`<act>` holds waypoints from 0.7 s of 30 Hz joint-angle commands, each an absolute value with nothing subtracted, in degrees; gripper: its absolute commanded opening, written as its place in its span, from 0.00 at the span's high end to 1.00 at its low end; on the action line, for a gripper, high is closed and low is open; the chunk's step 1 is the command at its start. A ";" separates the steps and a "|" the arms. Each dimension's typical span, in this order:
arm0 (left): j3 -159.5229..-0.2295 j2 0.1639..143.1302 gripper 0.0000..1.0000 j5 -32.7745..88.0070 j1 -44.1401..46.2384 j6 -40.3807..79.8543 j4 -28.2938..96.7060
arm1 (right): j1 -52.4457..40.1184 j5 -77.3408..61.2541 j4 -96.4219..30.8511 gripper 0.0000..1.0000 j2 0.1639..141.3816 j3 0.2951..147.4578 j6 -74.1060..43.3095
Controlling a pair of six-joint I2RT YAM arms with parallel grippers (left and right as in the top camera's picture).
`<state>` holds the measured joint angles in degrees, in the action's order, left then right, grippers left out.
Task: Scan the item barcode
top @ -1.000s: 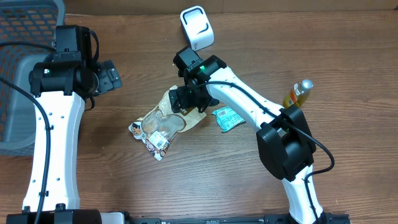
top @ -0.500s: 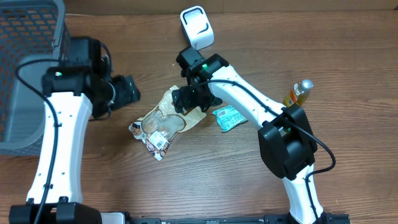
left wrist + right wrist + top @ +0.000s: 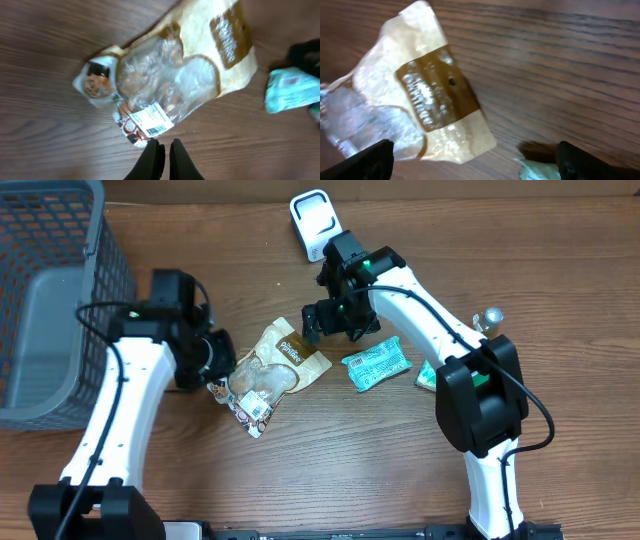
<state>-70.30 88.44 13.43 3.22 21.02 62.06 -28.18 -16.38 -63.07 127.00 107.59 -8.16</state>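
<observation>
Snack bag (image 3: pixel 268 370) lies flat near the middle of the surface (image 3: pixel 400 470), with its white barcode label (image 3: pixel 151 121) facing up at the 7 o'clock end. Your left pincer (image 3: pixel 163 149) is pressed together and hangs at the bag's 9 o'clock side. Its wrist view puts the tips just under the label, but you cannot tell whether they touch. Your right pincer (image 3: pixel 475 159) is spread wide, near the bag's brown-banded end at its 2 o'clock. A teal packet (image 3: pixel 376 366) lies at the bag's 3 o'clock, apart from it. The white scanner (image 3: pixel 316 224) stands at 12 o'clock by the far edge, and a grey basket (image 3: pixel 60 220) sits at 10 o'clock.
</observation>
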 commanded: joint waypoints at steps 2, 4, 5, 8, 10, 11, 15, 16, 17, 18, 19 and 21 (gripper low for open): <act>-65.49 88.84 0.96 8.05 4.16 21.52 60.45 | -28.60 -24.86 -61.80 0.02 125.38 108.71 -2.72; -64.16 88.90 0.96 6.57 4.14 21.71 59.83 | -29.17 -25.19 -61.04 0.04 125.38 108.68 -2.74; -63.16 89.19 0.96 6.66 4.14 21.91 58.96 | -29.61 -25.19 -60.16 0.04 125.43 108.36 -2.74; -61.49 90.28 0.96 6.61 4.16 21.87 57.76 | -30.74 -25.43 -58.04 0.05 125.43 106.83 -2.94; -60.49 91.24 0.96 6.63 4.16 21.87 56.82 | -31.57 -25.39 -56.88 0.05 125.54 105.86 -2.94; -59.94 91.79 0.96 6.66 4.16 21.87 55.94 | -32.01 -25.39 -56.03 0.05 125.67 105.30 -2.94; -57.71 95.72 0.96 6.70 4.47 21.87 50.92 | -33.65 -25.39 -52.66 0.05 126.82 103.33 -2.96; -57.34 96.66 0.96 6.70 4.54 21.87 50.19 | -33.93 -25.39 -52.03 0.05 127.22 103.02 -2.96; -57.14 97.67 0.96 6.70 4.54 21.87 49.76 | -34.15 -25.39 -51.57 0.05 127.68 102.83 -2.96; -57.08 98.59 0.96 6.70 4.54 21.87 49.52 | -34.33 -25.39 -51.33 0.05 128.16 102.78 -2.96; -57.08 99.35 0.96 6.70 4.54 21.87 49.39 | -34.41 -25.39 -51.20 0.05 128.49 102.78 -2.96; -57.08 100.97 0.96 6.63 4.54 21.85 48.82 | -34.74 -25.39 -50.92 0.05 129.21 102.76 -2.98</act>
<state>-57.87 98.39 7.25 4.29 21.06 49.54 -34.37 -24.86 -51.62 127.39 103.42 -3.38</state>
